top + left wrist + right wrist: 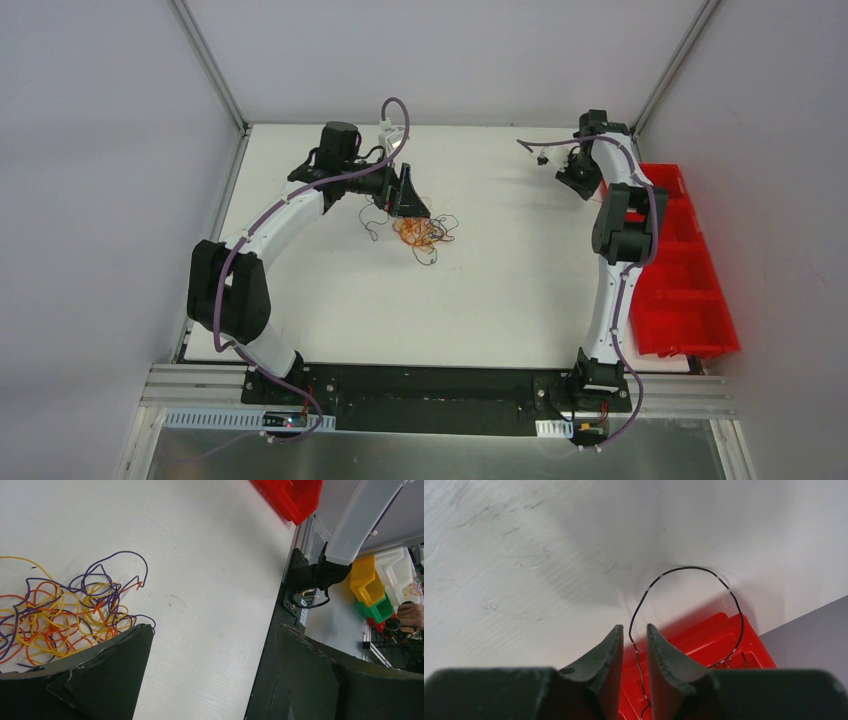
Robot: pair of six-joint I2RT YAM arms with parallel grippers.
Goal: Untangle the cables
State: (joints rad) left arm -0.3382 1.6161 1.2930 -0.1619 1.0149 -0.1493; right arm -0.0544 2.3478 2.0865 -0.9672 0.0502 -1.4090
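Top external view showed the left gripper (412, 205) spread wide and empty, poised at the tangled cables (420, 232), midway along the counter (500, 300) and nearer its far edge. By the far right corner, the right gripper (634, 630) was nearly closed on one dark strand (694, 570) above the red bin (690, 260). I judged one wire freed; next, drop it clear and then pick another loose loop.

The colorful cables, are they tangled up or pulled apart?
Mostly tangled. The cables loop through each other in one clump on the table; one dark strand sits apart between the right fingers.
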